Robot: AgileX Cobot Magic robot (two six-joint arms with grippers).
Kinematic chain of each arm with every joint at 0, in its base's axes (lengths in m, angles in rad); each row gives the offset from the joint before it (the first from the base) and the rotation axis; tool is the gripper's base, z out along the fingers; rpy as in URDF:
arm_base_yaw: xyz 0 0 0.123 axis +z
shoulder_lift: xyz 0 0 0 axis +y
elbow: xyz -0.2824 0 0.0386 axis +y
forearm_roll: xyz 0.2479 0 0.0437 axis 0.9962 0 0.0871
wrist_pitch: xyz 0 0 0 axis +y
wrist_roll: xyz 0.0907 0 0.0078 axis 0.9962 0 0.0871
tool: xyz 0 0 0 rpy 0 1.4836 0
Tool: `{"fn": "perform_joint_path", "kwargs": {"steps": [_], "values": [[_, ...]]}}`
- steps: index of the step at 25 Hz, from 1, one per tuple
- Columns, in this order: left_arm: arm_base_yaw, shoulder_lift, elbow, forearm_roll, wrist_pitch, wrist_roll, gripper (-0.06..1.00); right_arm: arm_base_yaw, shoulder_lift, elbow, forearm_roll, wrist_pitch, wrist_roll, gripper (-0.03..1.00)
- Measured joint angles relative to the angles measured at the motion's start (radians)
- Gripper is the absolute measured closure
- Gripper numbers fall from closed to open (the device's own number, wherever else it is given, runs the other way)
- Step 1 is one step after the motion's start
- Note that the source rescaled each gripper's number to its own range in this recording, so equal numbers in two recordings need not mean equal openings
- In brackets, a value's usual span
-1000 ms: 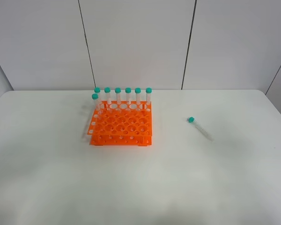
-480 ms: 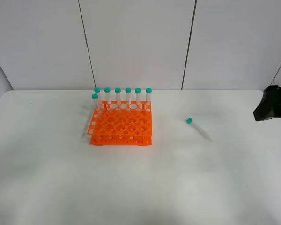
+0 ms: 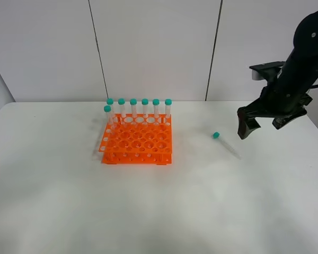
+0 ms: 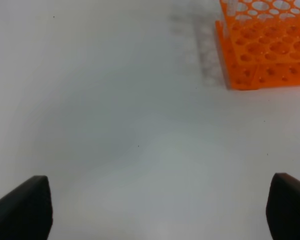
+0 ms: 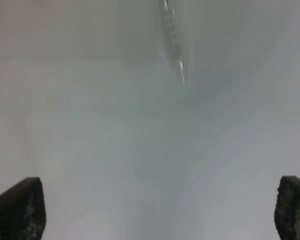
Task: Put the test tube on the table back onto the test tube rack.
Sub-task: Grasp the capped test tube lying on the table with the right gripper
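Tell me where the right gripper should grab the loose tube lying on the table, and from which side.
Take the test tube on its straight clear barrel just below the teal cap, coming from above with the right gripper open across its length. It lies flat on the table, and its tip tapers, so a grip would likely slip there.

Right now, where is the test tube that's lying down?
In the high view, the test tube lies flat on the table, well right of the test tube rack.

Blurred test tube (image 5: pixel 173 37), cap cut off; test tube rack (image 4: pixel 262 47) cropped.
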Motion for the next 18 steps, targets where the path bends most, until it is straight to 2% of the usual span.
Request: {"fn": "perform_joint_path", "kwargs": {"steps": [9, 14, 18], "values": [[0.0, 0.0, 0.0, 0.0, 0.0, 0.0, -0.06, -0.01, 0.228, -0.148, 0.001, -0.032, 0.001, -0.03], [0.0, 0.0, 0.0, 0.0, 0.0, 0.0, -0.06, -0.057, 0.32, -0.171, 0.02, -0.075, 0.007, -0.03], [0.0, 0.0, 0.0, 0.0, 0.0, 0.0, -0.06, -0.058, 0.37, -0.171, 0.035, -0.125, -0.008, -0.03]]}}
